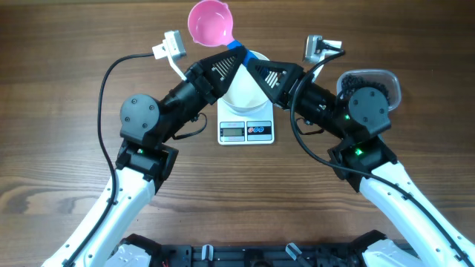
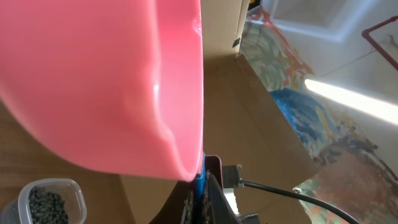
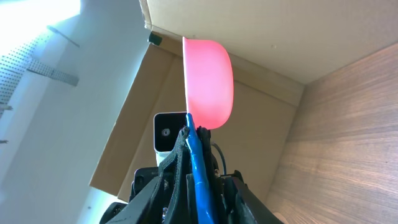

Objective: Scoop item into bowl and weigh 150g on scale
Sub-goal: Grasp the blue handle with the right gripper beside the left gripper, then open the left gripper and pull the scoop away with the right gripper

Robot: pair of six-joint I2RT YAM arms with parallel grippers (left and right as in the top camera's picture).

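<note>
Counting one scoop point(image 1: 210, 22), one bowl point(image 1: 243, 96), one scale point(image 1: 246, 138) — one tub point(image 1: 398, 85) of beans point(image 2: 46, 204)

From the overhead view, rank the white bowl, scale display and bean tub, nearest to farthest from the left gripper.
1. white bowl, beneath the left gripper, centre.
2. scale display, closer to the robot.
3. bean tub, far right.

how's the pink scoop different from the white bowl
The pink scoop has a blue handle and is held in the air; the white bowl shows no handle and sits on the scale. The scoop's cup shows whole from above; the arms cover part of the bowl. Both are round and look empty in what shows.
</note>
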